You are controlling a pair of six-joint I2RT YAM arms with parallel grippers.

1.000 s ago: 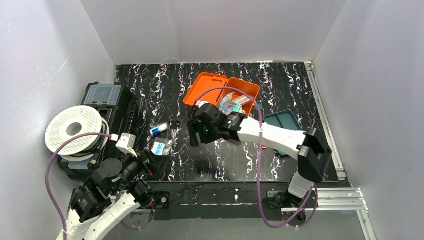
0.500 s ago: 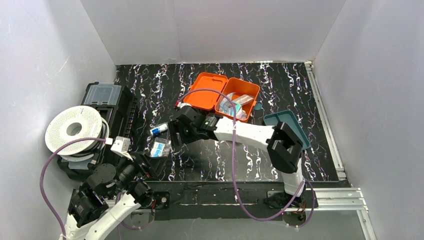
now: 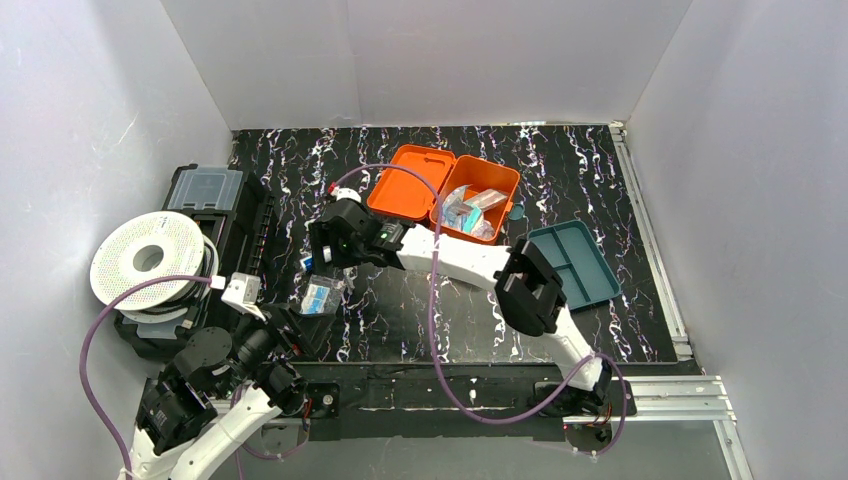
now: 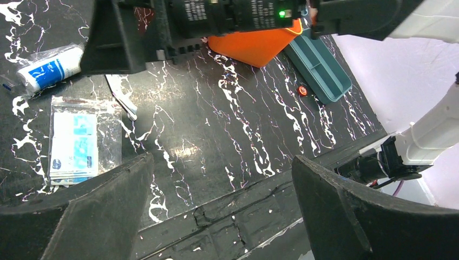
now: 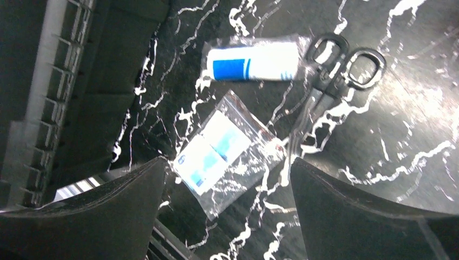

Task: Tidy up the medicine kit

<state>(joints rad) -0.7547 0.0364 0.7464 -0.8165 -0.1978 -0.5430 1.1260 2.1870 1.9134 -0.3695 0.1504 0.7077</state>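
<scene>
The orange medicine kit [image 3: 412,183] lies open at the back middle, with several packets in its right half [image 3: 472,210]; it also shows in the left wrist view [image 4: 254,46]. My right gripper [image 3: 325,248] is open and empty, hovering over a bagged blue-and-white tube [image 5: 253,60], a flat blue-and-white packet [image 5: 216,151] and black scissors [image 5: 335,70]. Its jaws frame the packet from above [image 5: 227,216]. My left gripper [image 4: 222,216] is open and empty near the front edge, just in front of the packet [image 4: 76,146] and tube [image 4: 48,69].
A dark teal tray [image 3: 572,262] lies at the right, with a small orange piece [image 4: 303,91] near it. A black case with a clear lid [image 3: 205,190] and a white spool [image 3: 150,258] stand at the left. White walls surround the mat.
My right arm has swung left from the middle of the mat to above the tube and packet, uncovering the teal tray. My left arm has barely moved.
</scene>
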